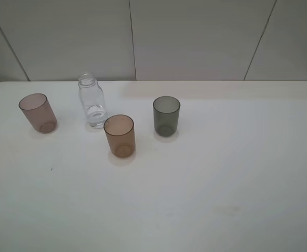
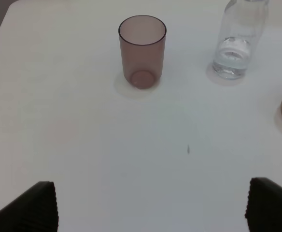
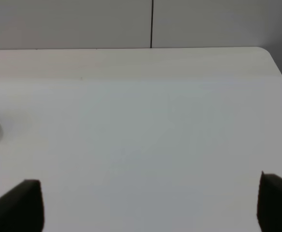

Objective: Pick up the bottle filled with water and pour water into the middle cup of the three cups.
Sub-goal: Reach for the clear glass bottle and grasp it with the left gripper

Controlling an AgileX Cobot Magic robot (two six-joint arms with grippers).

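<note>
Not started. Bottle (image 1: 92, 102) stands upright just behind-left of the middle cup (image 1: 120, 136), some water in it. Left gripper (image 2: 150, 208) and right gripper (image 3: 150, 203) both spread wide, empty. Grasp and pour left.

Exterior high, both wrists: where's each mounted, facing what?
Exterior high: up high, looking down on table, bottle, pinkish cup, middle cup, grey cup; no arms.
Left wrist: low, facing pinkish cup and bottle; open left gripper shows.
Right wrist: low, facing table and wall; open right gripper shows.
Shared: exterior and left wrist see bottle, pinkish cup.
</note>
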